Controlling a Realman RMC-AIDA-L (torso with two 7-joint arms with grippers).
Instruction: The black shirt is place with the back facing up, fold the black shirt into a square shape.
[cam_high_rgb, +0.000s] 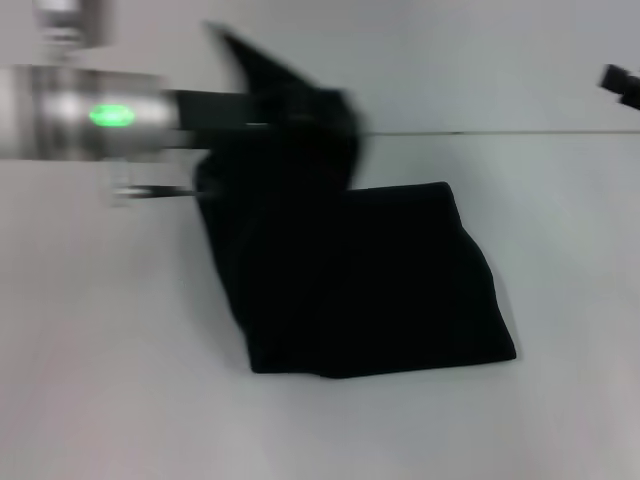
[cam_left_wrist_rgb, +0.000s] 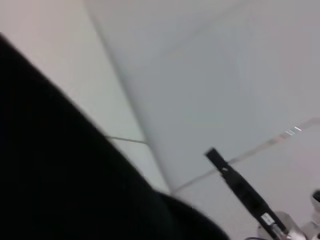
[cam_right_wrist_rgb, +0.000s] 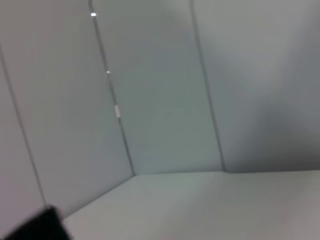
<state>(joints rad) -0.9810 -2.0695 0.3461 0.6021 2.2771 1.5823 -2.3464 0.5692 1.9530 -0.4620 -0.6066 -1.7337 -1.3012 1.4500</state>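
Note:
The black shirt (cam_high_rgb: 360, 290) lies partly folded in the middle of the white table (cam_high_rgb: 110, 350). Its far left part is lifted off the surface and rises to a point near the back. My left arm reaches in from the left, and my left gripper (cam_high_rgb: 300, 112) is shut on that raised cloth. In the left wrist view the shirt (cam_left_wrist_rgb: 60, 175) fills the near side. My right gripper (cam_high_rgb: 620, 84) sits at the far right edge, away from the shirt, and only a small part of it shows. The left wrist view also shows it, farther off, as a black finger (cam_left_wrist_rgb: 240, 187).
A thin seam (cam_high_rgb: 500, 132) runs across the table behind the shirt. Pale wall panels (cam_right_wrist_rgb: 160, 90) stand beyond the table's far edge. A dark shape (cam_right_wrist_rgb: 35, 227) shows at a corner of the right wrist view; what it is cannot be told.

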